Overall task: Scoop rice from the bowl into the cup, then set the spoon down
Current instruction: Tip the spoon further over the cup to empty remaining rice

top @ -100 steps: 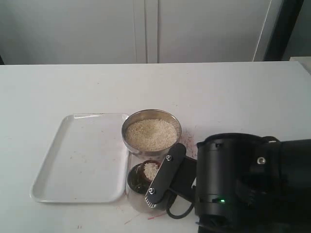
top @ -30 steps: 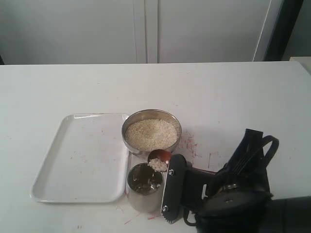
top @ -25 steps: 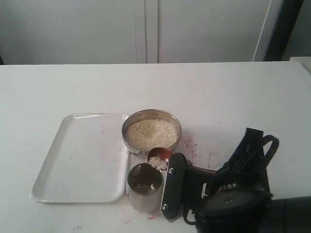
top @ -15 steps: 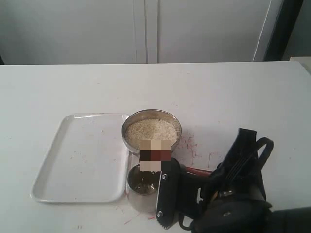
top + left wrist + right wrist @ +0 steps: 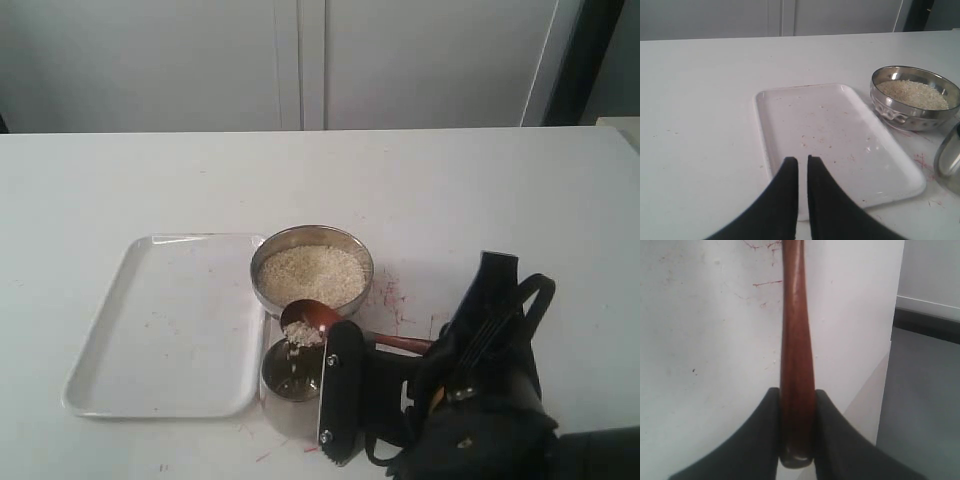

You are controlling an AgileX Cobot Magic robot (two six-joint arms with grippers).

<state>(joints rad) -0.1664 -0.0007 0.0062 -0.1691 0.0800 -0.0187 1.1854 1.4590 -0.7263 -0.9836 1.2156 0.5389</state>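
The steel bowl (image 5: 262, 294) holds off-white rice (image 5: 312, 274) at the table's middle. Just in front of it stands the steel cup (image 5: 285, 410). The wooden spoon (image 5: 310, 320) hangs tilted over the cup's mouth, and grains are falling from its head into the cup. My right gripper (image 5: 348, 345) is shut on the spoon's handle (image 5: 795, 330), which sits squeezed between the black fingers (image 5: 765, 430). My left gripper (image 5: 802, 160) is slightly open and empty above the near edge of the tray. It also sees the bowl (image 5: 885, 107) and the cup (image 5: 950, 157).
A white rectangular tray (image 5: 170, 320) lies left of the bowl and cup, touching or nearly touching them. Red marks stain the table (image 5: 395, 295) right of the bowl. The right arm's black body (image 5: 480, 410) fills the front right corner. The table's edge (image 5: 890, 355) shows in the right wrist view.
Over the last second the spoon head moved left and up over the cup and tipped. Rice that lay on it is now spilling into the cup.
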